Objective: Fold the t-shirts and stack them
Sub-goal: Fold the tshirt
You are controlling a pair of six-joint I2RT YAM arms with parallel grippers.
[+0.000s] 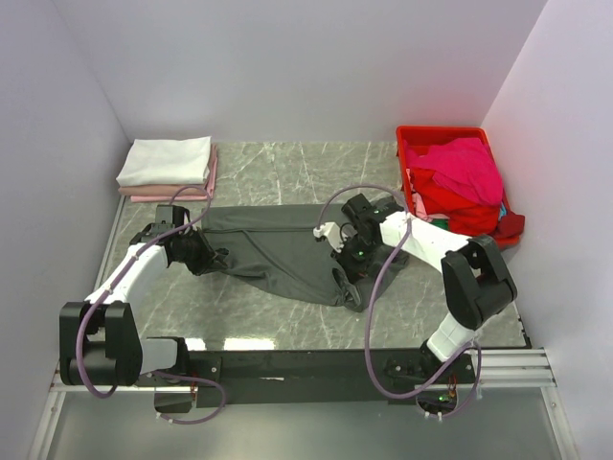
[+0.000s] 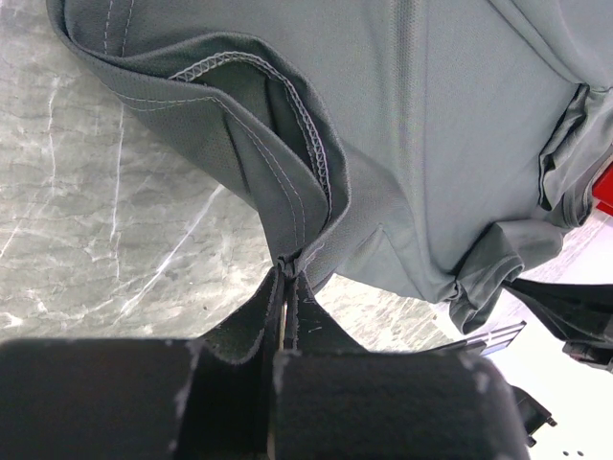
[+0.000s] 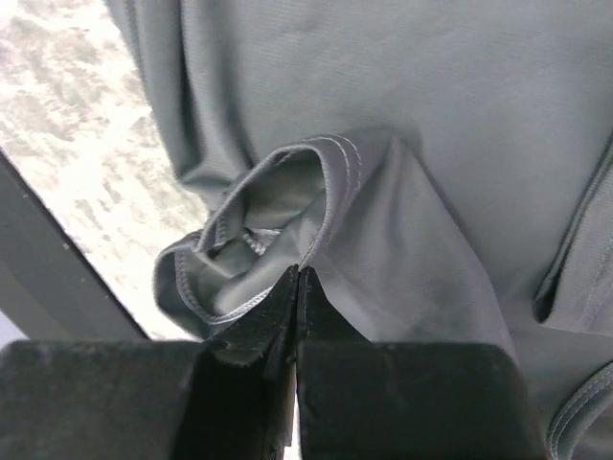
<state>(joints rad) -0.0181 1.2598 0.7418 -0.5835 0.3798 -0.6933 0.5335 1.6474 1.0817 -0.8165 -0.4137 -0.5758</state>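
— Left gripper (image 2: 287, 273) is pinched together on the charcoal-grey t-shirt (image 1: 278, 244). On my left wrist view the two tips meet on a stitched fold at the shirt's edge, with cloth caught between them.

— And the other side?

— Right gripper (image 3: 298, 273) is clamped on the same shirt. My right wrist view shows its tips pressed together on a rolled, double-stitched hem, which curls open into a loop just above them.

— Where is the shirt lying?

— It lies across the middle of the counter (image 1: 287, 172), stretched between my two arms. It is wrinkled and bunched rather than flat. I have its left end in one gripper and its near right corner in the other.

— What sits around it?

— At the far left corner of the counter there is a folded stack. A white t-shirt (image 1: 165, 160) lies on top of a pale pink t-shirt (image 1: 172, 193), just beyond the grey shirt's left end. At the far right stands a red crate (image 1: 445, 132). A magenta t-shirt (image 1: 466, 165) is heaped inside it over some red cloth (image 1: 460, 206), and that cloth spills over the crate's near rim. I cannot tell from here what garment the red cloth is.
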